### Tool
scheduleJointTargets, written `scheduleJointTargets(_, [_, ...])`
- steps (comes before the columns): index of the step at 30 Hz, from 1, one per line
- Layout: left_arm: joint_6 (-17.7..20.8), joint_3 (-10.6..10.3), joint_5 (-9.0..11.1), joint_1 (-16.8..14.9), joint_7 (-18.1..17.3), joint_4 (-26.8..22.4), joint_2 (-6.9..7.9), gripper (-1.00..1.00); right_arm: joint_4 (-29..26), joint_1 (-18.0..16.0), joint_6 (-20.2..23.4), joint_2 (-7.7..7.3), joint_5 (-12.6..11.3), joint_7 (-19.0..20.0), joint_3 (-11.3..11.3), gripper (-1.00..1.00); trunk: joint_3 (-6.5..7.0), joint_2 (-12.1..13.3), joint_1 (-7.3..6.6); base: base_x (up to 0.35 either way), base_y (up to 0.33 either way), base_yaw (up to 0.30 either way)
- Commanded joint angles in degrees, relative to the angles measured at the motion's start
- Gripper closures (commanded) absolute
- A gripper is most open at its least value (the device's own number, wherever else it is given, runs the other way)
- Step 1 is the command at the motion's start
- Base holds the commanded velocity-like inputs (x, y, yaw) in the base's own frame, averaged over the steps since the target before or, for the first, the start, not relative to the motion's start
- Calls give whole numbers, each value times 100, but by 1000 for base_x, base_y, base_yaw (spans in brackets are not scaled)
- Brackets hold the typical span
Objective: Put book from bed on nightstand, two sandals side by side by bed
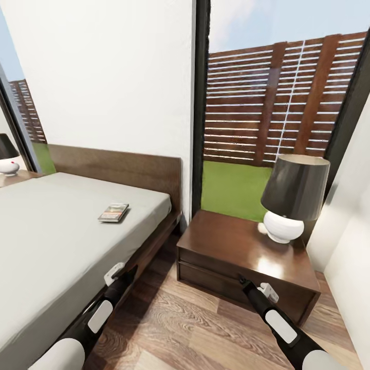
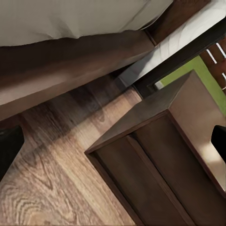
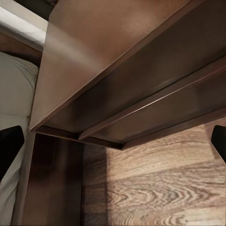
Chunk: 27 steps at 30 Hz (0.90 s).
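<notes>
We found the bed [image 1: 46, 231] filling the left of the head view, its grey mattress bare but for the book [image 1: 113, 212], which lay flat near the headboard end and toward the edge facing the nightstand. The book's long axis appeared to run roughly up the bed toward the headboard, skewed slightly; which end carried the title we could not make out at that size.

The left gripper [image 1: 125, 276] hung low beside the bed frame, below the mattress edge, with the book ahead of it and up on the mattress. In the left wrist view its fingertips sat at opposite borders, so we judged the jaws spread wide and empty.

Further right stood the nightstand [image 1: 231, 241], with a free patch of top on the side toward the bed, the lamp [image 1: 293, 195] at its far right. The right gripper [image 1: 242, 281] pointed at the drawer front, likewise spread and holding nothing.

We judged the left arm nearer the book; it would need to rise and reach forward over the mattress
</notes>
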Motion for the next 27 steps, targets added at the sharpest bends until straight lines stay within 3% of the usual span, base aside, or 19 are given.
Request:
scheduleJointTargets(1, [-1,8,51,-6,-38,9,-1,-100,4,-5,-28,-7,-60,14,46,-100,-5,-2,0,153,0,0])
scheduleJointTargets(27, [-1,4,31,-7,-57,9,-10,-100,4,-5,-20,-1,-44,14,48,-100,-5,-2,0,146,0,0])
